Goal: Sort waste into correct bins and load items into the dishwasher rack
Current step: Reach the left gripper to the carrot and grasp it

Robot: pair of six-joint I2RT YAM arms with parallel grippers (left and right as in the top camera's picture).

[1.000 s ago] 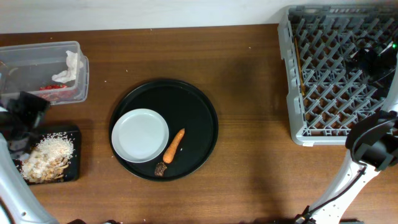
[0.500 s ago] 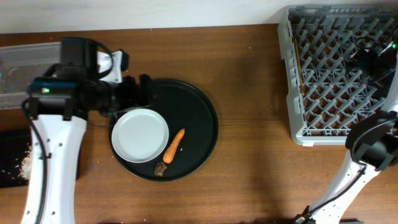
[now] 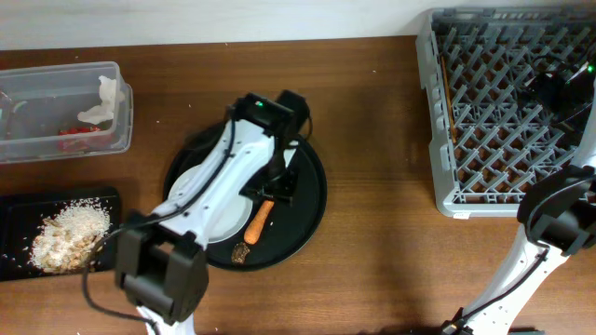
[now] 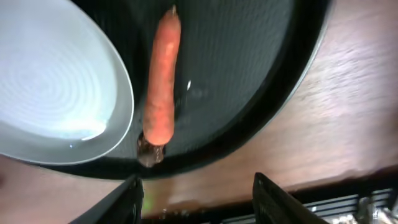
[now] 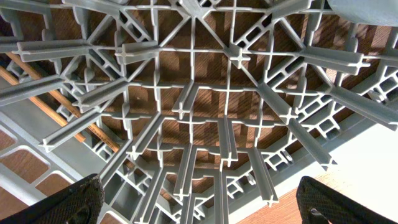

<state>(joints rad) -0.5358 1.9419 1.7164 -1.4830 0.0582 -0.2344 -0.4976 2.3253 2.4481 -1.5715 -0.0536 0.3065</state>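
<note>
Orange carrot [image 4: 160,87] near left end effector [image 4: 198,190]: spread, empty | right end effector [image 5: 199,186]: spread over rack [image 5: 193,99]

Robot lab: arm [image 3: 219,181], table [image 3: 372,251], dishwasher rack [image 3: 475,203]

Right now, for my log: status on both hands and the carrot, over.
Left hand open by the carrot, nothing held. Carrot lies on round tray beside plate, dark scrap at its end. Right hand open over rack.

No legible text, label, brand, number or sign on clear plastic rectangular tub [image 3: 37,102], large square grey plastic rack [image 3: 430,112] or round white plate [image 4: 56,87].
</note>
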